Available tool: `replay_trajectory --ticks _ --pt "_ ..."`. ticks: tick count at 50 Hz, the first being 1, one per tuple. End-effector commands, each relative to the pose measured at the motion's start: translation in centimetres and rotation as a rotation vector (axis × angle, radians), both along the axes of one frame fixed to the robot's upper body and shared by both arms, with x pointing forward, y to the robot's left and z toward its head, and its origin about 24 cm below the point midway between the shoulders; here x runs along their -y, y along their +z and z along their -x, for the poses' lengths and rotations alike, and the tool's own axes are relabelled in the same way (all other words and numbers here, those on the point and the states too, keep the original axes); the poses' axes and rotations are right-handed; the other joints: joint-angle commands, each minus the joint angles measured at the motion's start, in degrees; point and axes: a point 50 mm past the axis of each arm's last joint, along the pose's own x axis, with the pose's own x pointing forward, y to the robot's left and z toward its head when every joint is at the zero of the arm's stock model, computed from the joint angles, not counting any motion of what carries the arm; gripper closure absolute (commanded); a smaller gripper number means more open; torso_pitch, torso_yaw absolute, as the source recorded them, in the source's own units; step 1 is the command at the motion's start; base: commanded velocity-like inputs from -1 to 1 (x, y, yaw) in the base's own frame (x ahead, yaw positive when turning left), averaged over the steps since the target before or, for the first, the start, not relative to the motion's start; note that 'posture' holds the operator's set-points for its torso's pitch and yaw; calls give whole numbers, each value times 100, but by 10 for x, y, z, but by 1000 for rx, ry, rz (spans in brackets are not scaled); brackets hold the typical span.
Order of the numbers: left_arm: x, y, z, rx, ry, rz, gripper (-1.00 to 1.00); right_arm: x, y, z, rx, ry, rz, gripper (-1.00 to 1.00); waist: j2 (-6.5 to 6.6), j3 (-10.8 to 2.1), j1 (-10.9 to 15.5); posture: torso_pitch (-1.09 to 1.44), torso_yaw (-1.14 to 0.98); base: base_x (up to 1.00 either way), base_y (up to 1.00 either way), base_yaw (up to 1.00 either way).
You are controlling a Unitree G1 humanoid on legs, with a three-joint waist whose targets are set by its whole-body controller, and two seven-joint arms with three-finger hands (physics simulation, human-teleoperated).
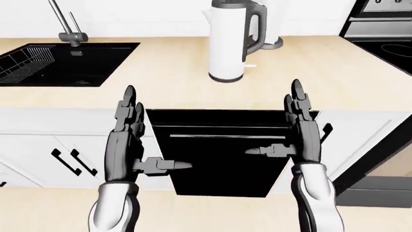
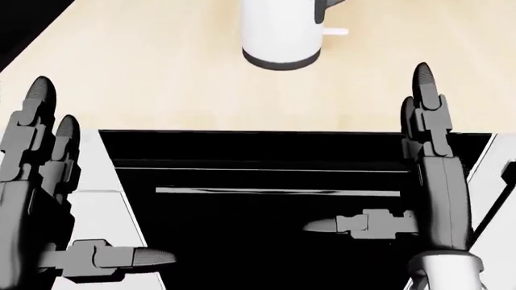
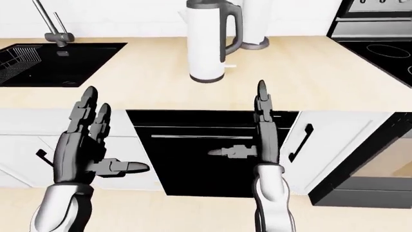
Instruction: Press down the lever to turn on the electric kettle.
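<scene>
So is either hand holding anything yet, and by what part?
Nothing is held. The left hand and right hand are both open, fingers straight, below the counter edge, apart from the kettle.

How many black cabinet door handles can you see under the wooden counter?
3 black bar handles: two side by side at the left-eye view's lower left, one right of the black dishwasher panel. Others may be hidden.

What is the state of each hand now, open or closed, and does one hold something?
Left hand: open, fingers straight, holding nothing.
Right hand: open, fingers straight, holding nothing, not touching the kettle.
</scene>
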Motion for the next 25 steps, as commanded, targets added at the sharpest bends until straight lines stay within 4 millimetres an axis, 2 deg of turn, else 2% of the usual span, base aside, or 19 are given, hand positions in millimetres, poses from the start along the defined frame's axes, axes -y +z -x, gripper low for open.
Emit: replay_trajectory --ticks 1,3,7,9,10,11,13,15,19,21,22,23,24,25 --pt "4 15 4 93 -20 0 -100 3 19 4 102 -14 12 -100 23 -91 -12 0 0 13 0 0" --pt "4 15 4 93 -21 0 -100 3 19 4 102 -14 12 -100 -74 -119 -9 0 0 13 0 0" --pt "4 16 5 95 -21 0 -100 2 20 5 104 -13 14 -100 -318 -72 19 0 0 13 0 0" --pt "4 17 5 97 -20 1 -100 2 20 5 105 -13 14 -100 -555 -109 33 0 0 14 0 0" --pt "4 17 5 97 -20 1 -100 3 21 5 105 -13 14 -100 -764 -172 22 0 0 13 0 0" --pt "4 17 5 98 -21 1 -100 3 20 4 106 -14 14 -100 -589 -131 -39 0 0 13 0 0" --pt "4 17 5 98 -20 1 -100 3 21 5 106 -14 13 -100 -633 -98 -37 0 0 13 0 0" --pt "4 17 6 98 -20 2 -100 2 21 6 106 -14 13 -100 -553 -109 -57 0 0 13 0 0" --pt "4 18 6 99 -19 1 -100 3 22 6 107 -14 13 -100 -318 -29 -63 0 0 13 0 0" --pt "3 19 6 101 -18 1 -100 4 22 6 108 -16 12 -100 -118 -42 -85 0 0 13 0 0" --pt "3 19 6 101 -18 1 -100 5 23 6 109 -17 12 -100 47 -87 -97 0 0 12 0 0" --pt "3 20 7 103 -18 1 -100 5 23 7 110 -19 12 -100 267 -187 -80 0 0 14 0 0" --pt "4 21 7 104 -18 1 -100 6 24 6 111 -20 12 -100 -36 -109 -13 0 0 13 0 0" --pt "4 22 8 106 -18 1 -100 6 24 7 113 -21 10 -100 78 -93 -39 0 0 12 0 0"
